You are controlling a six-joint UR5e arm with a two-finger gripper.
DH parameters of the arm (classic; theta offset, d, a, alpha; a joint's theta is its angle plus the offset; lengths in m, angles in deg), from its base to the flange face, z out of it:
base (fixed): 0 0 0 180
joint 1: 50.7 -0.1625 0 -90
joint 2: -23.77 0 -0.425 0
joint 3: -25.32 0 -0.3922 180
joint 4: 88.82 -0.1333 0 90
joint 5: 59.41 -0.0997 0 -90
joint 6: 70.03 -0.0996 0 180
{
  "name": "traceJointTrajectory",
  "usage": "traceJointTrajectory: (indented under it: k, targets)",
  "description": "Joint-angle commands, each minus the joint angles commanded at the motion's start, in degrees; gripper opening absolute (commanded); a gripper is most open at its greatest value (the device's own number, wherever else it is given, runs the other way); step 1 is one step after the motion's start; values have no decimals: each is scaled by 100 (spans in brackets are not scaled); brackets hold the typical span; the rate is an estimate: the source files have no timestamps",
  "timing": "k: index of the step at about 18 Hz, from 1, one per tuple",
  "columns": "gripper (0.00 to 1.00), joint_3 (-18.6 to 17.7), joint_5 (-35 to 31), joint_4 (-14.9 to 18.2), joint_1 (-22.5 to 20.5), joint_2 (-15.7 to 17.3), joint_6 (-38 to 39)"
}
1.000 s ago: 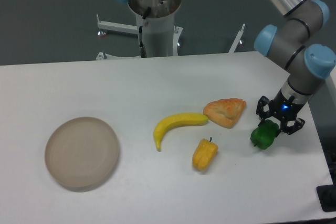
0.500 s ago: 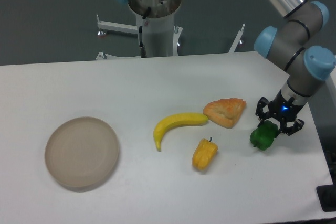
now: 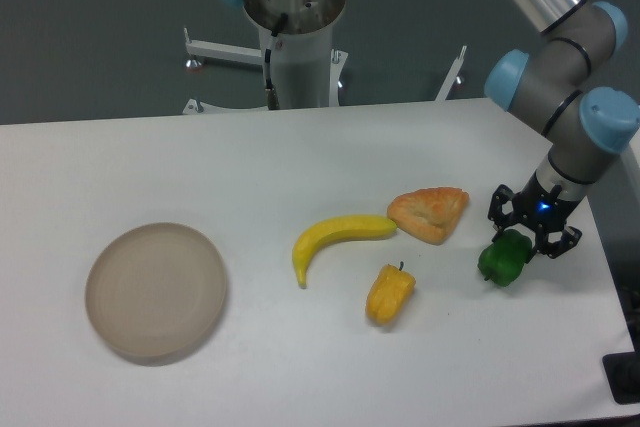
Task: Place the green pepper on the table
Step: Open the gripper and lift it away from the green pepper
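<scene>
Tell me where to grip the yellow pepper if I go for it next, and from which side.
Grip the yellow pepper across its blocky body, below the stem, coming straight down from above. It lies tilted on the table, stem toward the pastry, with bare surface on both long flanks, so the fingers should fit either side. The banana lies clear of it.

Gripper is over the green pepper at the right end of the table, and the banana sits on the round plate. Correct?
Not quite. The camera view shows the banana lying on the table, apart from the plate. The gripper is over the green pepper, as you said.
</scene>
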Motion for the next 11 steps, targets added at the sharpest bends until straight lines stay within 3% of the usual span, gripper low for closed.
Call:
traceJointTrajectory:
  k: [8,11]
  targets:
    - [94,211,-44,18,26,44,0]
    - [98,360,-490,18,132,97,-26]
